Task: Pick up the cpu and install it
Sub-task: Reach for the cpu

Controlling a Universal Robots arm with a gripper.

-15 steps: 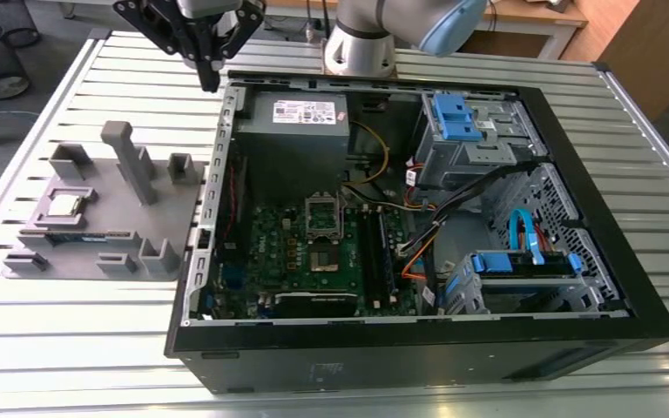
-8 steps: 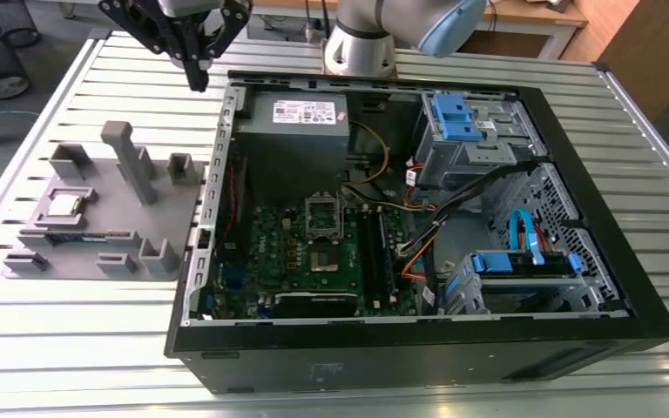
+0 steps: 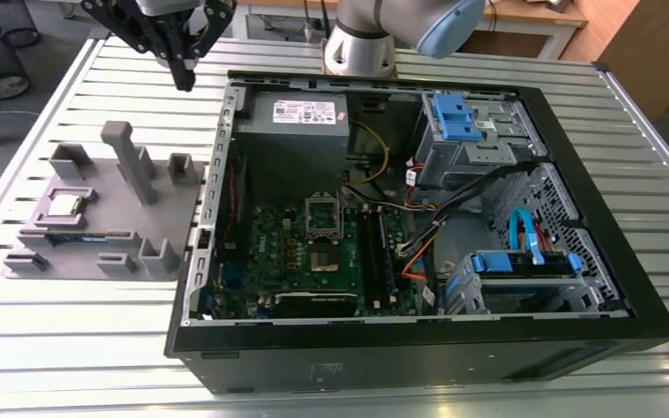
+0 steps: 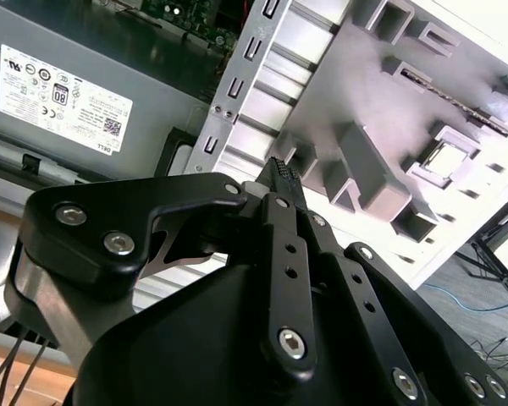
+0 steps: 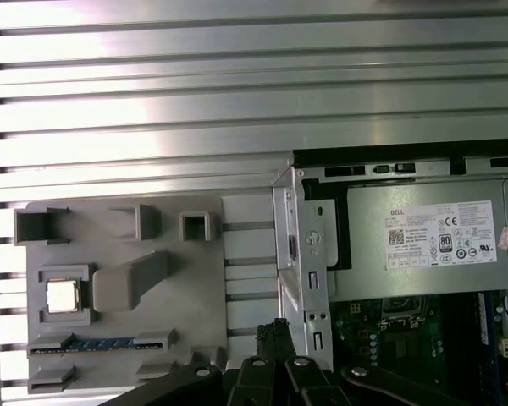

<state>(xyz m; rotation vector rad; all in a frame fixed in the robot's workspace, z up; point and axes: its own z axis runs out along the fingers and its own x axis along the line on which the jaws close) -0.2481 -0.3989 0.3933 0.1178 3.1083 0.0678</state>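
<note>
While the cpu (image 3: 65, 205) sits in its tray (image 3: 102, 218), the jaws are pressed together.

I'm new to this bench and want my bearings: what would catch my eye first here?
The big open computer case dominates the exterior view. On that view's left, the small silvery cpu sits in a grey holder, and the black pincer hangs over the gap between holder and case.

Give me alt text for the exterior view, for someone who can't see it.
The gripper, shut and empty, hangs above a slatted metal table beside an open computer case. The cpu lies in a pocket of a grey fixture on the exterior view's left, apart from the gripper.
</note>
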